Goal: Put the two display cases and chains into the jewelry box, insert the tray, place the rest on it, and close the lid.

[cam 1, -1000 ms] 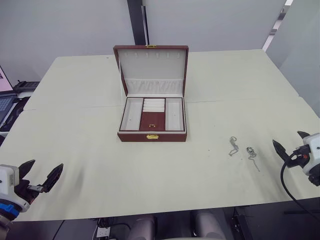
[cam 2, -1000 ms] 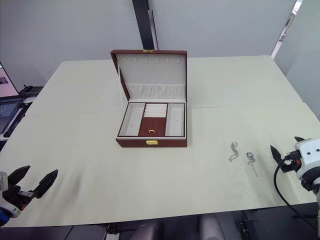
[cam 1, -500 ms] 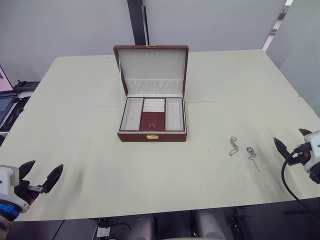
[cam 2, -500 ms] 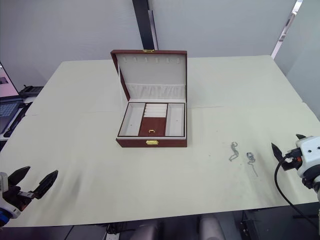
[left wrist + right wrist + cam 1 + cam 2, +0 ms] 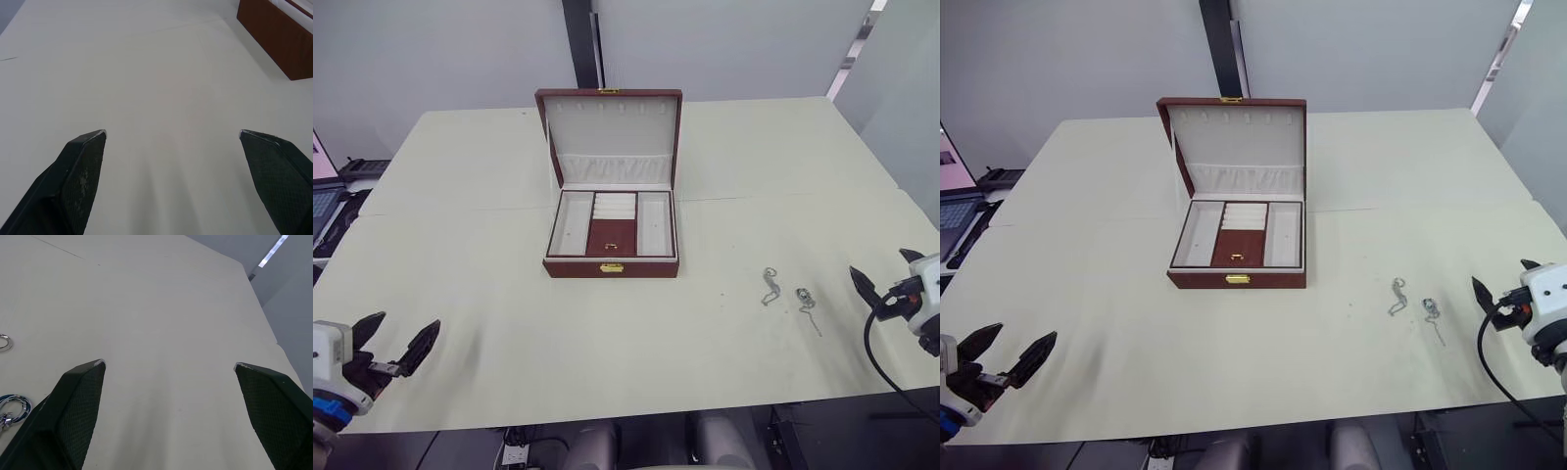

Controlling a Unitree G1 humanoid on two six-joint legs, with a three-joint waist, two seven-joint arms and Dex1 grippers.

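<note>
I find the jewelry box at the table's centre, its lid standing upright, and the tray already seated across the top: two cream side wells, a ring-roll section and a reddish-brown centre panel. I judge the display cases and chains to be stowed beneath it, though I cannot see them.

What remains is the rest: two small silvery pieces on the pale tablecloth, off to the box's right and nearer me. The chunky-linked piece lies with its long axis running roughly toward and away from me; the clump with a trailing thin chain sits just beside it, further right, its chain angled toward the near right edge.

The right gripper hovers just beyond the clump, jaws spread wide and empty, with both pieces lying to its left. The left gripper, likewise spread and empty, is well apart at the near left corner. I judge the right arm to be the one for the pick.
</note>
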